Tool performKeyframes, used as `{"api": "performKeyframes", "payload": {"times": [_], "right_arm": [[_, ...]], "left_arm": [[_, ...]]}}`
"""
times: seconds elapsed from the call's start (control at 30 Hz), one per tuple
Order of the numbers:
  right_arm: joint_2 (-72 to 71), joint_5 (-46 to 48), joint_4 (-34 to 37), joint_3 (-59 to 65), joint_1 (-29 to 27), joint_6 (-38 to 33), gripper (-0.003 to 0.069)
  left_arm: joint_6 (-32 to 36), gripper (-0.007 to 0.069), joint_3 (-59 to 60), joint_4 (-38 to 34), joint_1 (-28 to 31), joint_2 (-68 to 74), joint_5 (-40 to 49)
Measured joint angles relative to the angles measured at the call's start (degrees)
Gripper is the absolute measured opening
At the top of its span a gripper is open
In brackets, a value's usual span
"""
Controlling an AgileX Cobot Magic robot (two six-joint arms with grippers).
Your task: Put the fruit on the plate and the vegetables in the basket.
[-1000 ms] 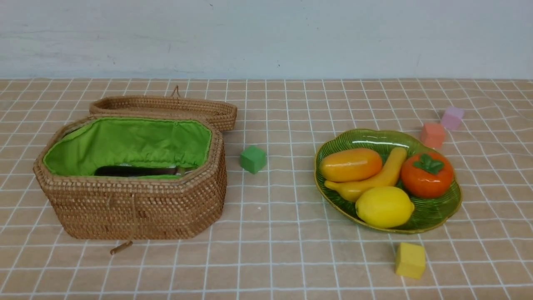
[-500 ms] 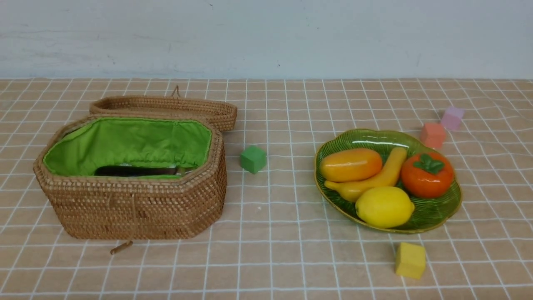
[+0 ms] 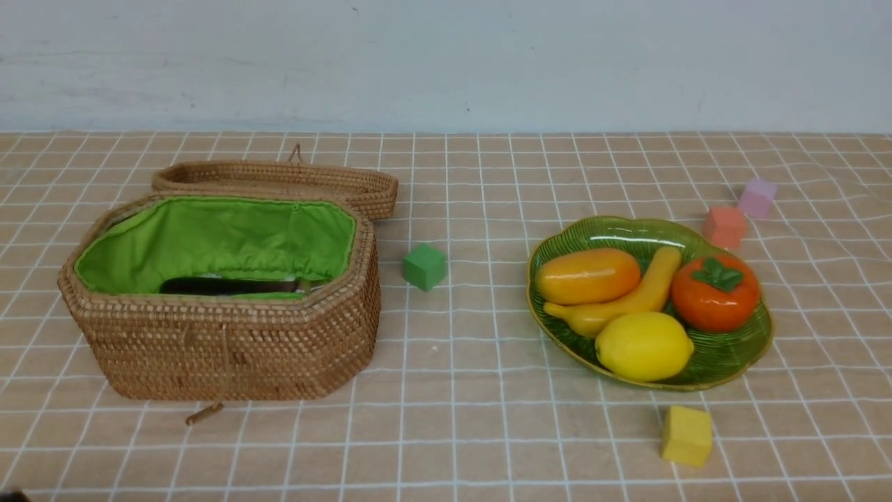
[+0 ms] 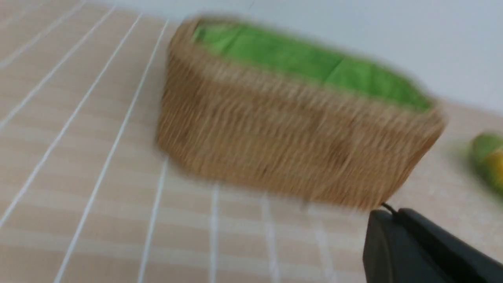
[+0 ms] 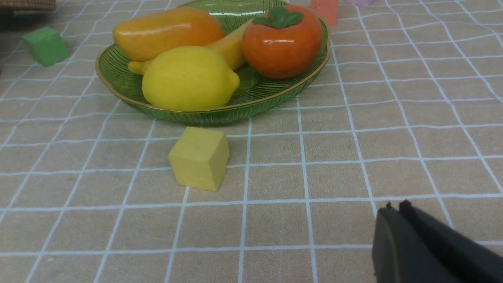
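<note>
Spread across the whole scene, a table [image 3: 474, 418] under a tan cloth with a white grid, backed by a pale wall [image 3: 446, 63].

Toward the table's left side, a woven brown basket [image 3: 230, 348] with bright green lining, lid [image 3: 279, 178] thrown back behind it and lying flat. Inside, low against the near wall, a dark purple eggplant [image 3: 223, 285], only partly seen; other vegetables hidden by the rim, so contents cannot be fully told. Blurred in the left wrist view, the same basket.

Toward the right side, a green glass plate [image 3: 732, 355] with a thin gold rim, carrying all four fruits: mango [image 3: 587, 275] at the far left of the dish, banana [image 3: 637, 296] lying beside it across the middle, persimmon [image 3: 714, 291] with green leaf cap at the right, lemon [image 3: 643, 346] nearest the front edge, touching the banana.

Scattered on the cloth, four small foam cubes: green cube [image 3: 424, 266] between basket and plate, yellow cube [image 3: 686, 436] just in front of the plate, orange cube [image 3: 724, 226] just behind the plate's far right rim, pink cube [image 3: 757, 197] beyond that, near the far right.

Low in each wrist view, clear of everything and holding nothing, left gripper [image 4: 393, 214] near the basket and right gripper [image 5: 395, 206] near the yellow cube, black jaws pressed together.
</note>
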Motion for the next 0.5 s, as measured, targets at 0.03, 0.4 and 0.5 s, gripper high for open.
{"api": "performKeyframes", "payload": {"times": [0.03,0.4,0.5], "right_arm": [[0.0,0.0,0.0,0.0,0.0,0.0,0.0013],[0.0,0.0,0.0,0.0,0.0,0.0,0.0025],[0.0,0.0,0.0,0.0,0.0,0.0,0.0029]], "left_arm": [[0.0,-0.0013,0.4,0.1,0.3,0.0,5.2],[-0.1,-0.0013,0.6,0.4,0.3,0.0,7.2],[-0.1,-0.0013,0.6,0.4,0.3,0.0,7.2]]}}
